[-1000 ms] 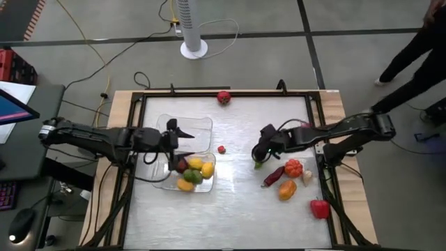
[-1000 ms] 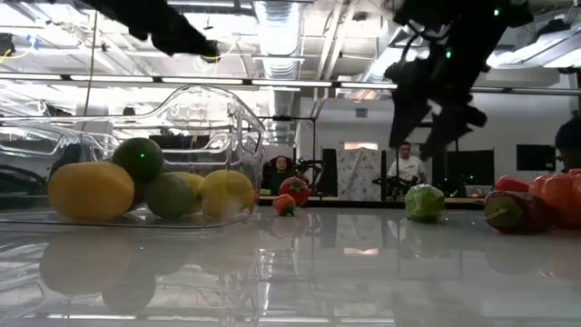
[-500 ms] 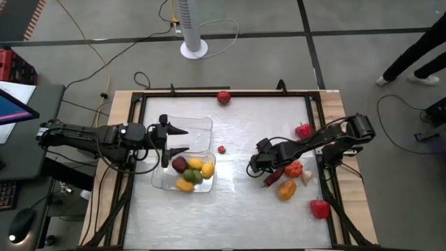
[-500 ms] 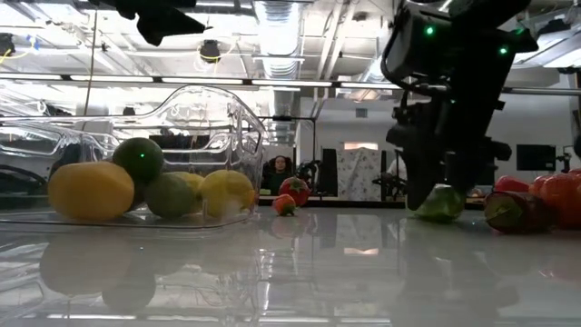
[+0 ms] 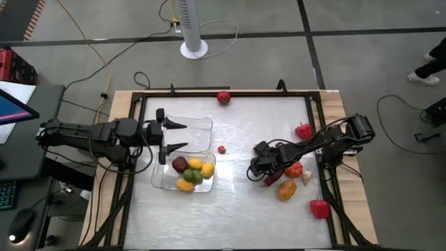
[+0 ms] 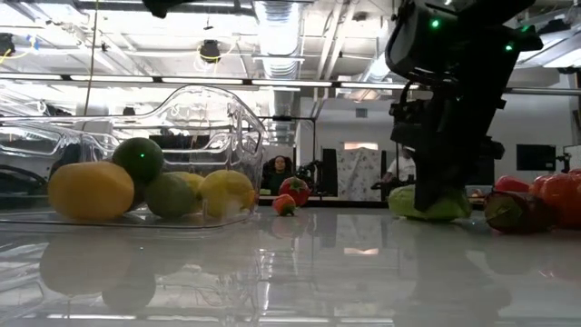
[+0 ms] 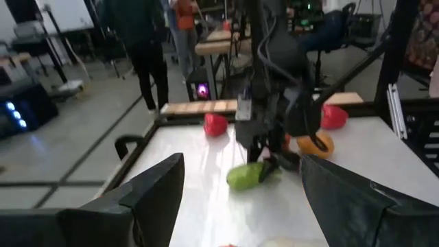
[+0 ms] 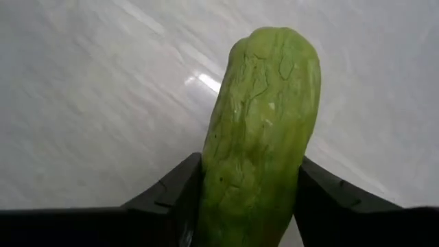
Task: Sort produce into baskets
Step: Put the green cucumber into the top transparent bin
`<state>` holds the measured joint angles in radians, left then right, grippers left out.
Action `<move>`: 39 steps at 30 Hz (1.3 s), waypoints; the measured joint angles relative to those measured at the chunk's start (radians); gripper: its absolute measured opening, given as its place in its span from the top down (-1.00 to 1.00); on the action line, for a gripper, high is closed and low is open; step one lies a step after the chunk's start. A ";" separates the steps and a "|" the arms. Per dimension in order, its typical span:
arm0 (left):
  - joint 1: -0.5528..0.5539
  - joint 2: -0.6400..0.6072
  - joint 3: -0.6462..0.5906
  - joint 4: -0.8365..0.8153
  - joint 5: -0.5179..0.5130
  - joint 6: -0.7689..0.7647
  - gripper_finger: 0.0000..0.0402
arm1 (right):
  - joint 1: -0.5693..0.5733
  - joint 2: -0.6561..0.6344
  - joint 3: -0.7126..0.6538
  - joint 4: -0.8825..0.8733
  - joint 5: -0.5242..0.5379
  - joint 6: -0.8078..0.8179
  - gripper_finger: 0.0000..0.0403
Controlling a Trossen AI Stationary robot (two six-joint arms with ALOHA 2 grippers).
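Note:
My right gripper stands right of the table's middle, shut on a wrinkled green vegetable that lies on the tabletop. My left gripper hovers open and empty over the left side of the far clear basket. The near basket holds several yellow, green and dark red pieces of produce. More produce lies loose by my right gripper: a dark red chili, an orange ribbed piece, an orange piece and a whitish one. My right gripper pinches the green vegetable by its two long sides near one end, between both fingers. The fingers come down from above and lie across it. The rest of the vegetable sticks out past the fingers, resting on the table.
A red tomato sits at the far edge, a small red piece mid-table, a red piece far right and a red pepper near right. The strip along the table's near edge is bare. People stand in the room beyond.
My right gripper has come down toward the near edge onto the green vegetable and shut on it; the vegetable has turned a little but stays on the table. My left gripper has risen, still open.

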<state>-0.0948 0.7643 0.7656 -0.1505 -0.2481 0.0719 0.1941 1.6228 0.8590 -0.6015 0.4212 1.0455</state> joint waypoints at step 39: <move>0.022 -0.335 -0.081 -0.124 0.034 -0.008 -0.37 | -0.284 0.392 0.867 0.370 -0.228 -1.032 -0.19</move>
<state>-0.0727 0.4294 0.6846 -0.2743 -0.2143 0.0638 -0.0898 2.0148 1.7264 -0.2314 0.1932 0.0136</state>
